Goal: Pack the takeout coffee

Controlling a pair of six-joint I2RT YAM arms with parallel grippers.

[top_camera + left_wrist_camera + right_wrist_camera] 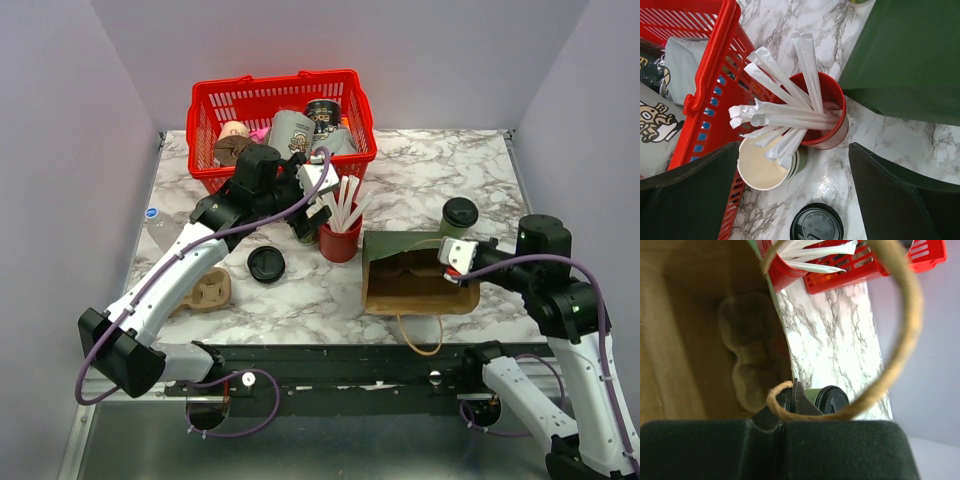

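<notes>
The takeout coffee (459, 215), an olive-green cup with a black lid, stands upright just behind the green paper bag (400, 245); the right wrist view shows the coffee (829, 400) past the bag's rim. The bag lies open, brown inside. My right gripper (456, 265) is shut on the bag's back rim (792, 390), under a loop of twine handle (902, 340). My left gripper (308, 220) hangs open over a stack of lidless green cups (767, 167) and a loose black lid (816, 224), holding nothing.
A red cup of white sticks (830, 117) stands between the red basket (215, 100) and the bag (910, 60). A cardboard cup carrier (747, 355) lies inside the bag; another carrier (210, 290) rests at the left. A clear bottle (158, 228) lies near the left edge.
</notes>
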